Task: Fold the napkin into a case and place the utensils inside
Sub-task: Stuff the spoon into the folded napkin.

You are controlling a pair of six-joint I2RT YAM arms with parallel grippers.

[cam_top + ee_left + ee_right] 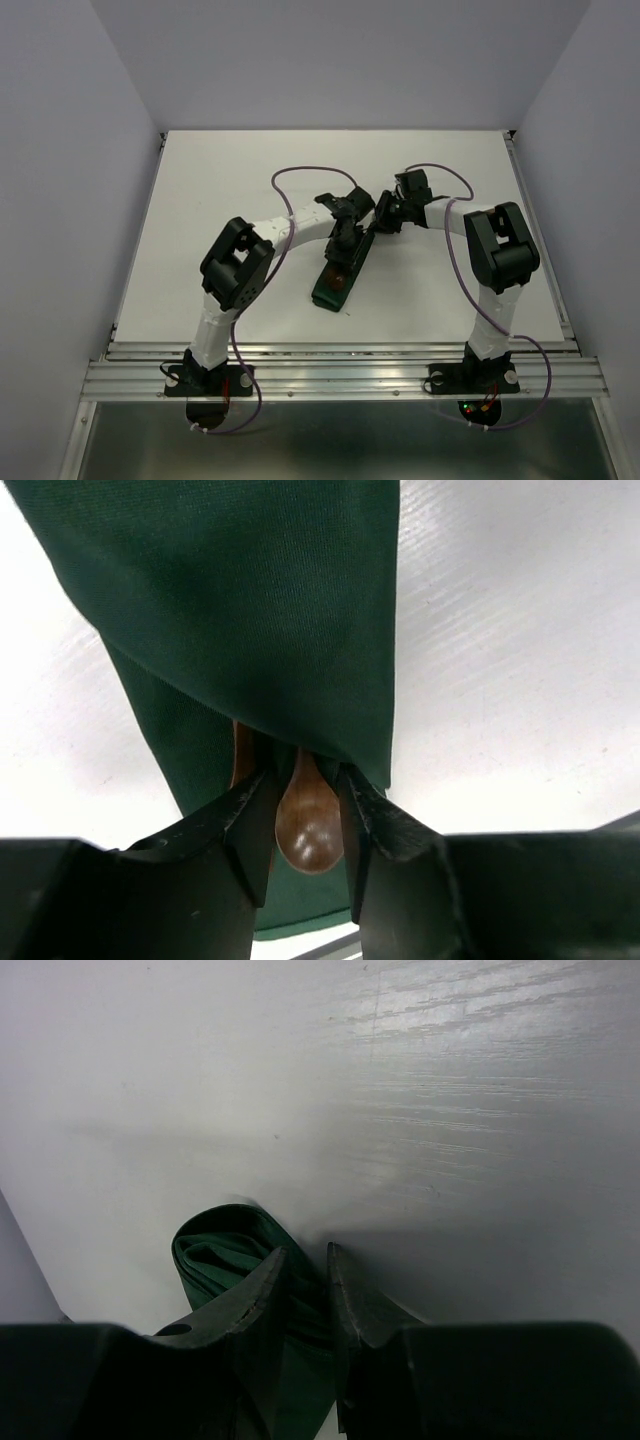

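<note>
The dark green napkin [340, 272] lies folded into a narrow strip at the table's middle. My left gripper [343, 240] is over its middle, partly open around the reddish-brown wooden spoon [308, 820], whose handle runs under a fold of the napkin [250, 610]. A second brown wooden piece [241, 752], probably the fork, shows at the left finger, mostly hidden. My right gripper [383, 215] is at the strip's far end, shut on a raised fold of the napkin [225, 1250].
The white table [200, 200] lies all round the napkin. Purple cables [290, 175] loop over both arms. The metal rail [340, 370] runs along the near edge.
</note>
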